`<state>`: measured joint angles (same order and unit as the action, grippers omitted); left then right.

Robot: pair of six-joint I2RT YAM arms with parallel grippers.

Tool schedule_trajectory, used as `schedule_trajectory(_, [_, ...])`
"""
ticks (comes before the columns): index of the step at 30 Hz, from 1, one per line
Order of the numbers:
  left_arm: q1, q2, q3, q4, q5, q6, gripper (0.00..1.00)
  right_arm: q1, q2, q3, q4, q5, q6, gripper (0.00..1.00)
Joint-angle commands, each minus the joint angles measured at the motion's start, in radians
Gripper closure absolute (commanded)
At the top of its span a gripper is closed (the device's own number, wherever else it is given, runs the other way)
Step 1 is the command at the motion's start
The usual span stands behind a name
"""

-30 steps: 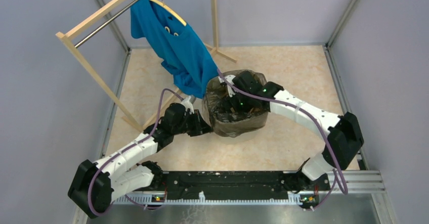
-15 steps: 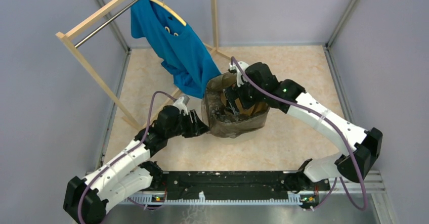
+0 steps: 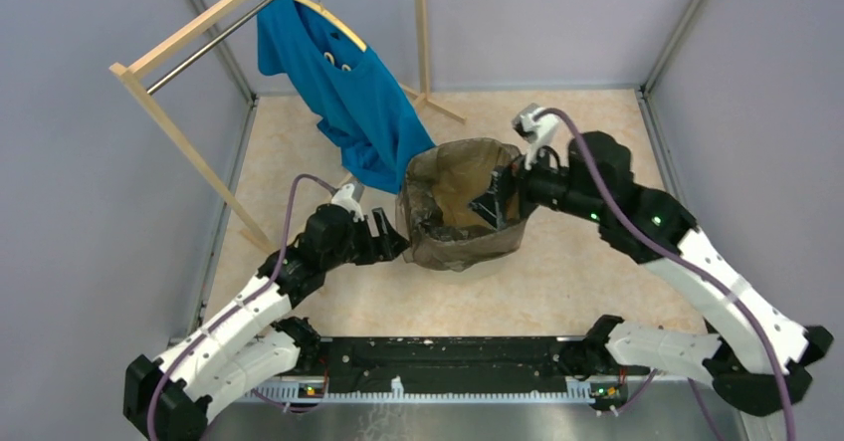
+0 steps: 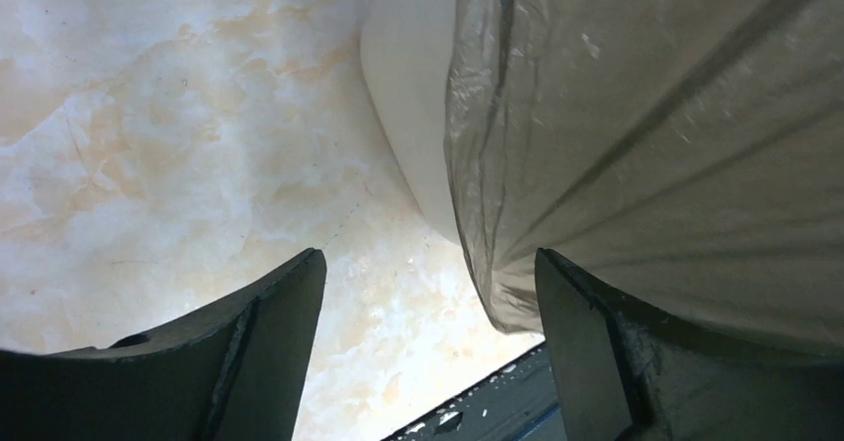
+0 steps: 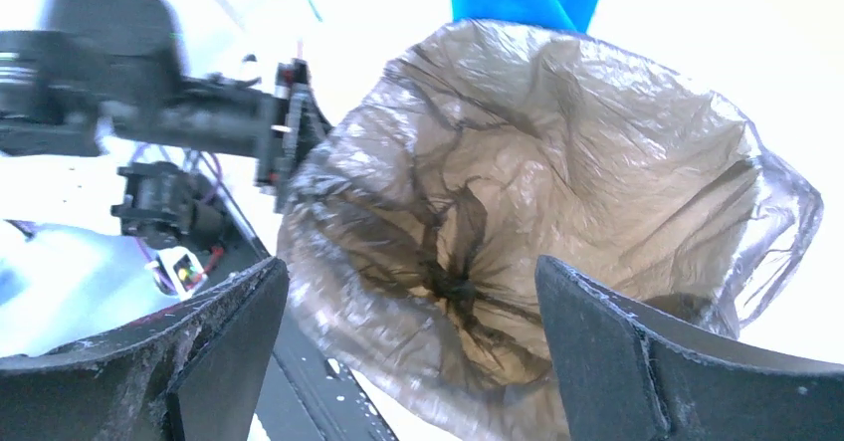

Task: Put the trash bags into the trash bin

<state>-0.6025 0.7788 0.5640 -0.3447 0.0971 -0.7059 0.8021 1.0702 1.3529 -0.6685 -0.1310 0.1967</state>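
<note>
A dark brown, see-through trash bag [image 3: 453, 247] is draped over the trash bin, lining it and hanging down its outside. In the left wrist view the bin's cream wall [image 4: 408, 112] shows beside the bag's hanging fold [image 4: 647, 142]. My left gripper [image 3: 396, 242] is open just left of the bin, and nothing lies between its fingers [image 4: 269, 341]. Open too, my right gripper [image 3: 496, 197] hovers at the bin's right rim. Its camera looks into the bag's mouth [image 5: 518, 192], with the bag's gathered bottom showing between its fingers [image 5: 607, 351].
A wooden clothes rack [image 3: 169, 112] stands at the back left. The blue shirt [image 3: 348, 103] on it hangs close over the bin's back-left rim. Grey walls enclose the beige floor [image 3: 577, 272]. A black rail [image 3: 448, 356] runs along the near edge.
My right gripper has risen out of the bag, drawn back to the right rim and opened wider. My left gripper has opened and let go of the bag at the bin's left side.
</note>
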Motion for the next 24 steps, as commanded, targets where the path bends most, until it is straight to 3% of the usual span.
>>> schedule_trajectory(1, [0.001, 0.088, 0.06, 0.064, -0.025, 0.052, 0.15, 0.008, -0.162, -0.072, 0.118, -0.066, 0.033, 0.05])
schedule_trajectory(11, [-0.015, 0.393, 0.163, 0.308, 0.148, 0.045, 0.07, 0.008, -0.391, -0.172, 0.142, -0.052, -0.005, 0.01])
schedule_trajectory(19, [-0.219, 0.728, 0.436, 0.416, 0.103, 0.046, 0.01, 0.008, -0.424, -0.19, 0.07, -0.003, -0.025, 0.01])
schedule_trajectory(24, [-0.24, 0.833, 0.522, 0.418, 0.107, 0.059, 0.01, 0.008, -0.411, -0.183, 0.028, -0.014, -0.023, 0.01])
